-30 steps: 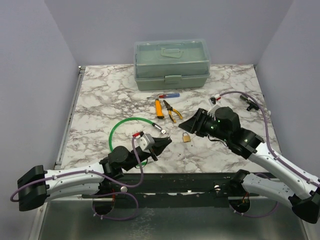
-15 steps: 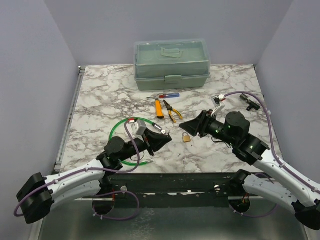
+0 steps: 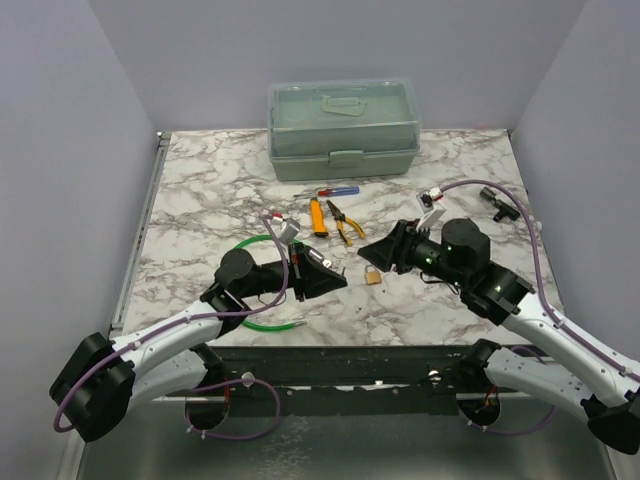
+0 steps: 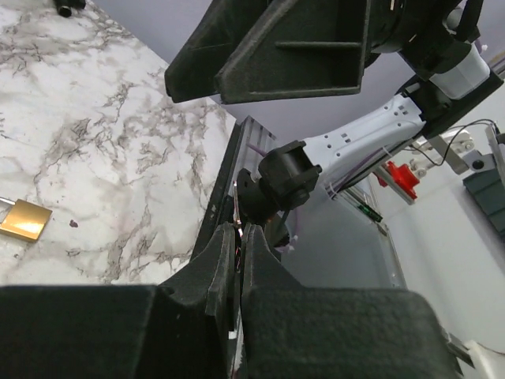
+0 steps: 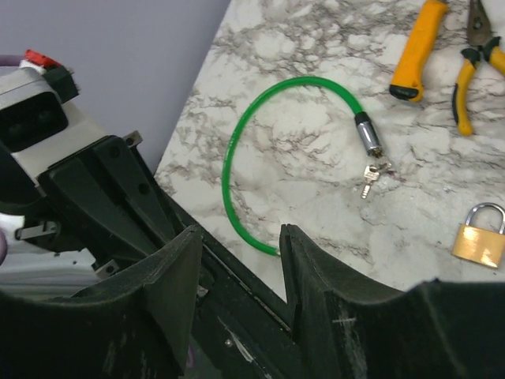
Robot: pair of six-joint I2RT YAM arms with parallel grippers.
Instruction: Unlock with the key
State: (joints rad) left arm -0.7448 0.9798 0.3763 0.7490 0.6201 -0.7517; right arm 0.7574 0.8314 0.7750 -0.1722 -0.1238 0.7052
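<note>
**Hovering on either side of the padlock, with the keys on the table**

A small brass padlock (image 3: 372, 274) lies flat near the middle of the marble table (image 3: 200, 190), its shackle closed and pointing to the far side. Any stamp or brand on its body is too small to read.

The keys (image 5: 371, 180) lie on the marble to the left of the padlock. They are attached at the metal end of a green cable lock (image 3: 232, 256), whose loop curves over the near left part of the table (part of it is hidden under the left arm).

The left gripper (image 3: 338, 282) points right, just near of the keys and to the left of the padlock. In its wrist view the fingers are pressed together with only a thin slit between them, and a thin, key-like thing sticks out from between their tips. The right gripper (image 3: 368, 250) points left from the other side, close to the padlock's far right. Its fingers stand clearly apart and hold nothing, and the wrist view between them looks down on the cable loop.

Farther back lie an orange-handled tool (image 3: 317, 216), yellow-handled pliers (image 3: 345, 222) and a red and blue screwdriver (image 3: 332, 191). A closed pale green toolbox (image 3: 343, 128) sits at the far edge, with no legible label.
</note>
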